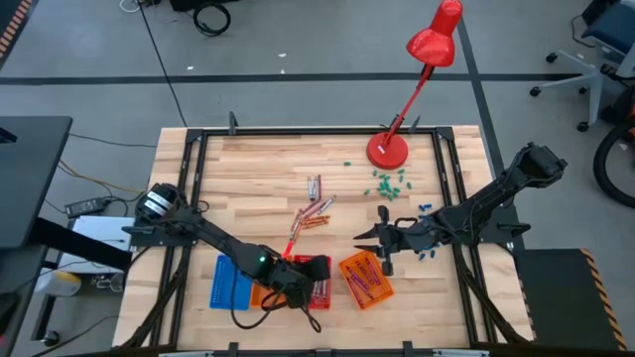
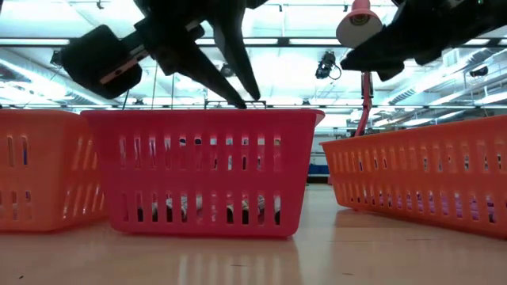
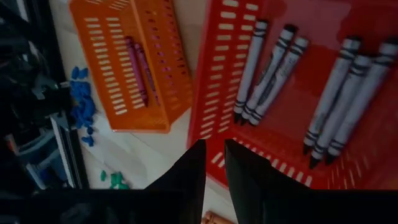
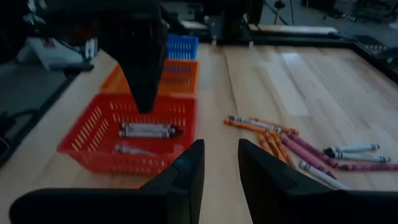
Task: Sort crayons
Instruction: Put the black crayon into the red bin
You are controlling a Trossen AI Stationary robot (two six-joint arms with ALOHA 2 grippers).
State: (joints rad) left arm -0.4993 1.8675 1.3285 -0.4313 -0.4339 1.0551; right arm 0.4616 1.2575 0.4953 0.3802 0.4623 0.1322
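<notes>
Grey crayons [image 3: 273, 68] lie in the red basket [image 1: 319, 283], which also shows in the low view [image 2: 202, 170]. Purple crayons [image 3: 138, 68] lie in an orange basket [image 1: 365, 280]. Loose orange, pink and grey crayons [image 1: 314, 213] lie on the table's middle and show in the right wrist view [image 4: 292, 143]. My left gripper [image 1: 295, 266] hangs over the red basket's far rim, fingers pointing down, slightly open and empty [image 3: 214, 165]. My right gripper [image 1: 363, 236] hovers to the right of the loose crayons, open and empty [image 4: 221, 162].
A blue basket [image 1: 230, 283] and a second orange basket [image 1: 264, 295] stand at the near left. A red desk lamp [image 1: 389, 149] stands at the far side. Small green bits [image 1: 387, 183] and blue bits [image 1: 427, 250] lie at the right. A black frame edges the table.
</notes>
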